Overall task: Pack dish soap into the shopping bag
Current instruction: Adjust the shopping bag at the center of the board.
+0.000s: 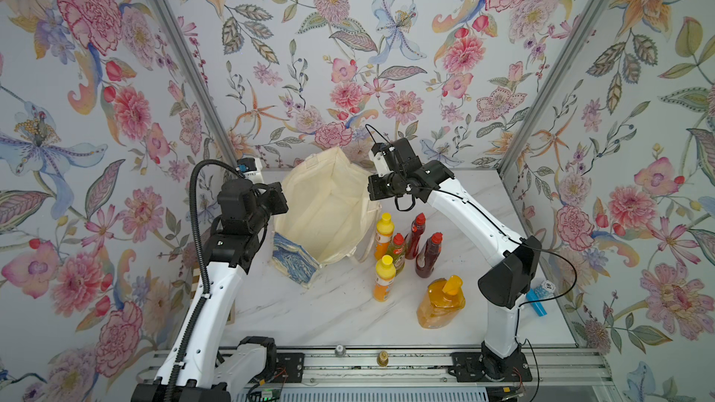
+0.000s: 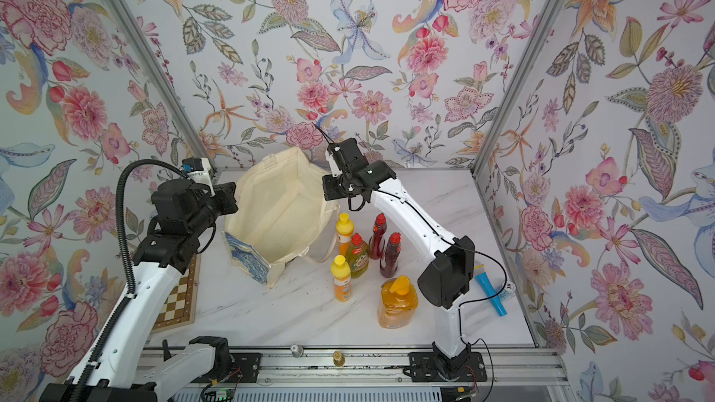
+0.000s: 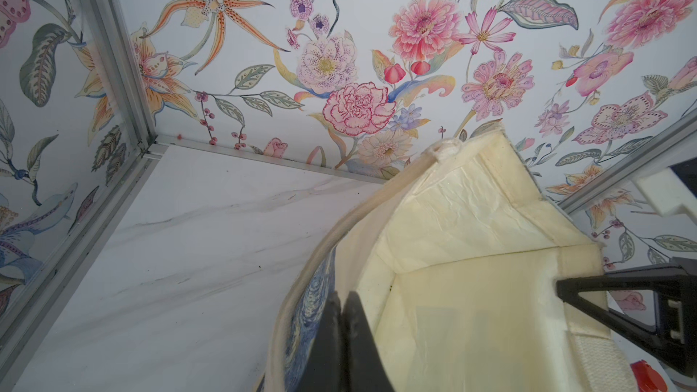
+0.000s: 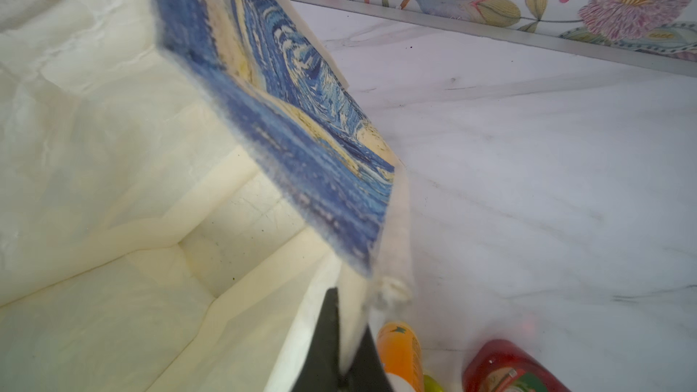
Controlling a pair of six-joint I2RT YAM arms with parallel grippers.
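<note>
Soap: all six bottles stand upright on the bench point(image 1: 309, 315), outside the bag, clustered just off its right side. The far orange bottle point(image 1: 383, 234) is just beside the bag wall; I can't tell whether they touch. The green bottle point(image 1: 395, 250) is tucked against it, with the near orange bottle point(image 1: 384, 279) in front. The far dark-red bottle point(image 1: 416, 232) and near dark-red bottle point(image 1: 428, 256) are on the green one's right, below my right forearm. The amber pump bottle point(image 1: 441, 305) stands alone, closest to my base, near the cluster but apart from it.

The shopping bag point(image 1: 329, 203) stands mid-bench toward the back wall, between my two wrists. Its mouth gapes wide, the cream lining shows, and the blue swirl print is on the outside.

My left fingers point(image 3: 358, 341) are pressed together on the bag's left rim, one outside over the print and one inside against the lining. My right fingers point(image 4: 326, 341) pinch the right rim, with a strip of cream cloth visible between them.

Further out, the blue toy microphone point(image 2: 491, 293) lies by the right wall past my right elbow. A chessboard point(image 2: 180, 295) lies under my left arm.
</note>
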